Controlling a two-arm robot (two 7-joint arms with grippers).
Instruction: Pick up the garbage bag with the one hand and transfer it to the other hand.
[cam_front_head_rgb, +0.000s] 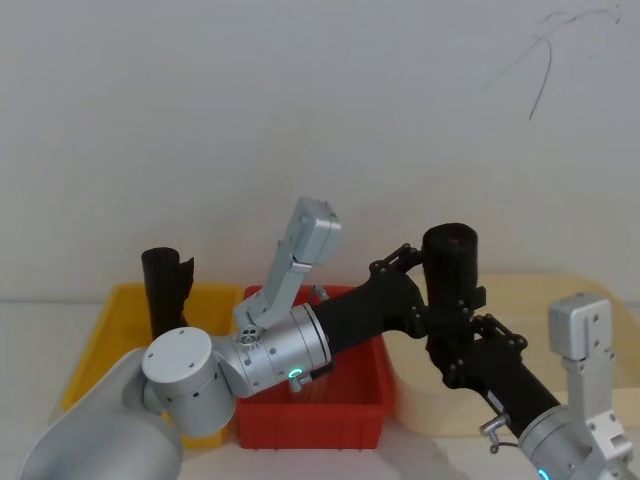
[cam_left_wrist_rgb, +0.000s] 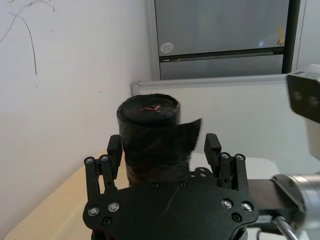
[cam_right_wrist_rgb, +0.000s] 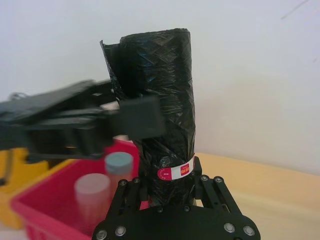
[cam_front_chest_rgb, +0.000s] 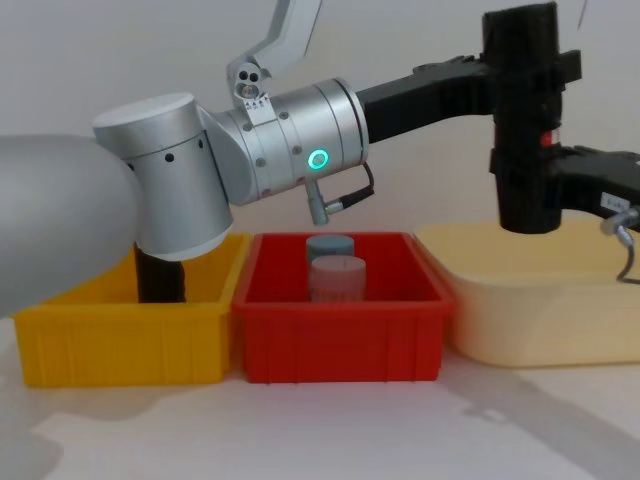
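Note:
The garbage bag, a black crinkled roll with a red mark, stands upright in the air over the beige bin. My right gripper is shut on its lower part at the red mark, as the right wrist view shows. My left gripper reaches in from the left and straddles the upper part. In the left wrist view one of its fingers touches the garbage bag. A narrow gap shows on the other side.
A yellow bin on the left holds a slimmer black roll with a ragged top. A red bin in the middle holds two upright cylinders. A white wall stands close behind.

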